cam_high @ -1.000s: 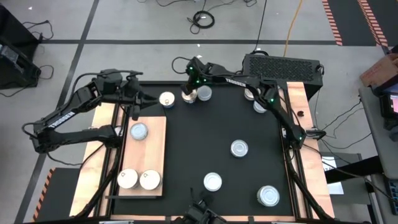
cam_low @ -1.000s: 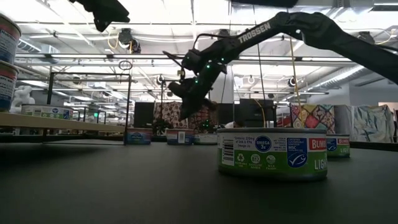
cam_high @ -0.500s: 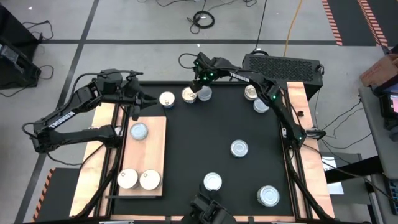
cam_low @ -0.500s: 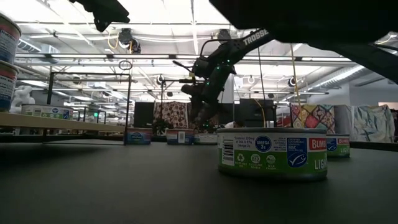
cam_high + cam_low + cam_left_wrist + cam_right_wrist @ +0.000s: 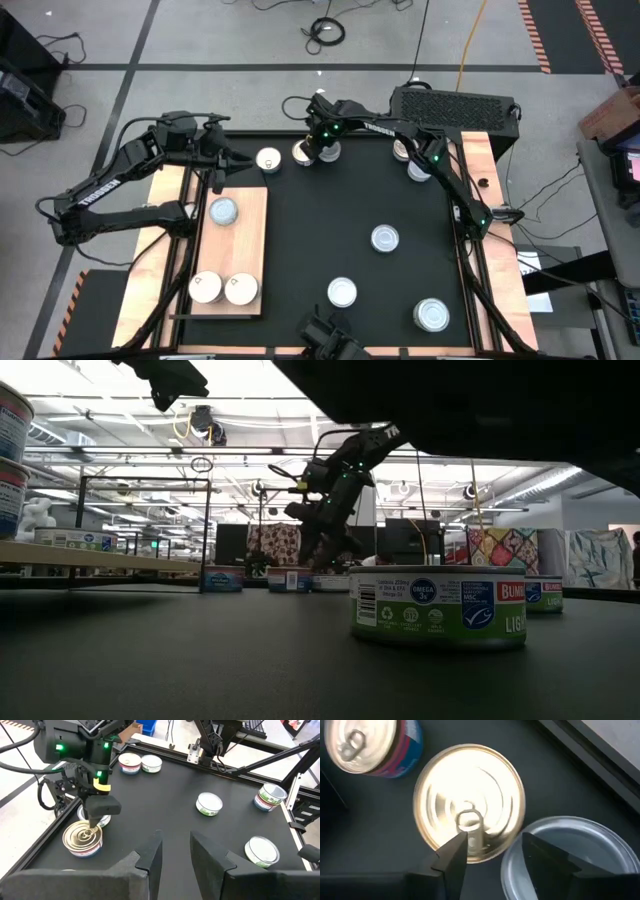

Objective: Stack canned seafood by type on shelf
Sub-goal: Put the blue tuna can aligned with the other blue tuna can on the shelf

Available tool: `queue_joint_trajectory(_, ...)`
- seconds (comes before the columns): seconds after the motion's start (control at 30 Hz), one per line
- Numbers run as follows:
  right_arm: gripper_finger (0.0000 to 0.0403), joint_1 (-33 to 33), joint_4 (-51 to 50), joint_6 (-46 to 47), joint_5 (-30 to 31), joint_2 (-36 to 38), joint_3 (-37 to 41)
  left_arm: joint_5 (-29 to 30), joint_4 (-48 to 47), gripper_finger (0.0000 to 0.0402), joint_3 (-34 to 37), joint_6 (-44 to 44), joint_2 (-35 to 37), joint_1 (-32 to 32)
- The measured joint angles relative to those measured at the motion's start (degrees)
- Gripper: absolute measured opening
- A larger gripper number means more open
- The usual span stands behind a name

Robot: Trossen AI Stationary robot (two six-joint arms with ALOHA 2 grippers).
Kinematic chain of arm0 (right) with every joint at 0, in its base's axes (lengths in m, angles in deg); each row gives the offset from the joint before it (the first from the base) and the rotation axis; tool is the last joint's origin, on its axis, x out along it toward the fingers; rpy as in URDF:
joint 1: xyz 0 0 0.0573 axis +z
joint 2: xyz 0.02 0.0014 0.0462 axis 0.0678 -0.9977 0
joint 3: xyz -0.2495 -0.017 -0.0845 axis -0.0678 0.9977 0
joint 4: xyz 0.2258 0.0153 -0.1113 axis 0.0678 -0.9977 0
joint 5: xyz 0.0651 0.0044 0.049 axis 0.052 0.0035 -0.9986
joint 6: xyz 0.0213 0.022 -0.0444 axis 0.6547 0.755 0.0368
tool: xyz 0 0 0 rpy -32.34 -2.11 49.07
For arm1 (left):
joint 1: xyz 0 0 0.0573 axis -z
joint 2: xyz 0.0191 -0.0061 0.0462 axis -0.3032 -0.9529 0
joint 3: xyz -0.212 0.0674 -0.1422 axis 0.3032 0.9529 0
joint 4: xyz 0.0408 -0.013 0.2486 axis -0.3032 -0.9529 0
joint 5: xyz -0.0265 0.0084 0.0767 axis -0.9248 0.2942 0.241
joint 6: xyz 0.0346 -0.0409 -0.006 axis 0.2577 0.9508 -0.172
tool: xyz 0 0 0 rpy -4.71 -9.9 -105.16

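Two cans stand side by side at the mat's far edge: a gold-topped can (image 5: 303, 152) (image 5: 468, 802) and a silver-topped can (image 5: 329, 150) (image 5: 570, 857). My right gripper (image 5: 316, 146) (image 5: 492, 845) is open above them, pointing down, one finger over each can. A cream-topped can (image 5: 268, 159) (image 5: 365, 745) stands to their left. The wooden shelf (image 5: 245, 240) carries a silver can (image 5: 222, 210) and two cream cans (image 5: 205, 287) (image 5: 240, 289). My left gripper (image 5: 222, 162) (image 5: 175, 847) hangs open and empty, high over the shelf's far end. My right gripper comes from above with one fingertip (image 5: 456, 845) over the gold can's pull ring (image 5: 467, 820) and the other over the silver can's rim (image 5: 525, 845). Whether either finger touches a can, I cannot tell.
More cans stand on the black mat: two at the far right (image 5: 403, 150) (image 5: 418, 168), one mid right (image 5: 385, 238), two near the front (image 5: 343, 292) (image 5: 432, 315). A black box (image 5: 455, 105) sits behind the table. Wooden strips (image 5: 490, 200) flank the mat.
My right gripper has shifted slightly toward the table's right edge over the two far cans and tipped steeper, so its fingers point more straight down. The cans stand where they were.
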Motion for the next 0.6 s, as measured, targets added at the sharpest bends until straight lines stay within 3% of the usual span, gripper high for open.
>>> queue_joint_trajectory(0.3,0.0088,0.41,0.16,1.64,0.92,0.11,1.18,-0.02,-0.02,0.01,0.0,0.99,0.0,0.0)
queue_joint_trajectory(0.6,0.002,0.42,0.66,3.57,3.49,-0.15,1.16,-0.04,-0.27,0.01,0.0,1.33,0.0,0.0)
